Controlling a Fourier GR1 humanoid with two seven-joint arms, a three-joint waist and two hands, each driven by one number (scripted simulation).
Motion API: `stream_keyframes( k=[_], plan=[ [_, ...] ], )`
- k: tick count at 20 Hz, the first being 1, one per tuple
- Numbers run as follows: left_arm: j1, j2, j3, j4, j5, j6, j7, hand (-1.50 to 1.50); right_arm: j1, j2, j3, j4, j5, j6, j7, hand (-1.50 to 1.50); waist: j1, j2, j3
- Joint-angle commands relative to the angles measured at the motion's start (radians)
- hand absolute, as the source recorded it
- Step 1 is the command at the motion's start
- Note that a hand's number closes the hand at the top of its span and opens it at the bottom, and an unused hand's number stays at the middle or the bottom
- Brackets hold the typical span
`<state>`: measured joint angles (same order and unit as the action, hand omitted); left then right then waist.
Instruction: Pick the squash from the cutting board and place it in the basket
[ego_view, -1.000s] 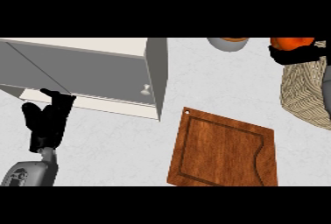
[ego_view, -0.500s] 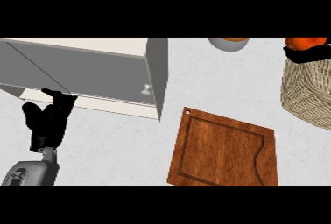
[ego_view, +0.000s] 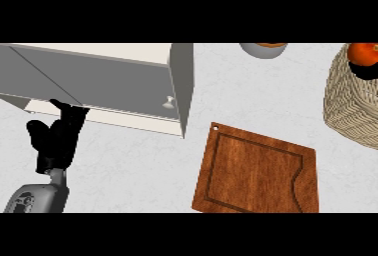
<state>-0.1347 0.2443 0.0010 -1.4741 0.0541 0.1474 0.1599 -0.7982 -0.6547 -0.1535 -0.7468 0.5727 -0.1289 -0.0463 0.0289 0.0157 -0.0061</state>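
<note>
The orange squash (ego_view: 363, 52) shows at the top right edge of the head view, over the woven basket (ego_view: 348, 107). My right hand (ego_view: 366, 71) is a black shape just under the squash and curled round it, inside the basket's rim; most of the hand is cut off by the edge. The wooden cutting board (ego_view: 258, 175) lies at the lower middle with nothing on it. My left hand (ego_view: 59, 136) rests open at the left, fingers pointing up toward the cabinet.
A grey cabinet (ego_view: 96, 75) with a small knob juts over the counter at the upper left, right above the left hand. A grey bowl (ego_view: 263, 49) holding something orange sits at the top edge between cabinet and basket.
The right hand has carried the squash to the right, from the basket's left rim to over its inside. The left hand has not moved.
</note>
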Motion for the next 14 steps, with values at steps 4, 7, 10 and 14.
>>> stream_keyframes(
  k=[4, 7, 10, 14],
  plan=[
    [-0.085, 0.047, 0.042, 0.004, 0.012, -0.019, 0.013, 0.0, -0.001, -0.041, 0.139, 0.071, 0.252, -0.234, -0.132, 1.5, 0.007, 0.001, 0.007],
    [-0.107, 0.035, 0.048, 0.014, 0.016, -0.014, 0.016, 0.0, -0.082, -0.084, 0.106, 0.187, 0.246, -0.214, -0.197, 1.5, 0.005, -0.001, 0.007],
    [-0.082, 0.038, 0.032, -0.051, 0.01, -0.017, 0.039, 0.0, -0.128, -0.048, 0.106, 0.274, 0.28, -0.268, -0.177, 1.5, 0.013, -0.002, 0.008],
    [-0.077, 0.027, 0.043, 0.006, 0.002, -0.017, 0.003, 0.0, -0.184, -0.028, 0.108, 0.357, 0.307, -0.248, -0.151, 1.5, 0.004, -0.004, 0.007]
  ],
)
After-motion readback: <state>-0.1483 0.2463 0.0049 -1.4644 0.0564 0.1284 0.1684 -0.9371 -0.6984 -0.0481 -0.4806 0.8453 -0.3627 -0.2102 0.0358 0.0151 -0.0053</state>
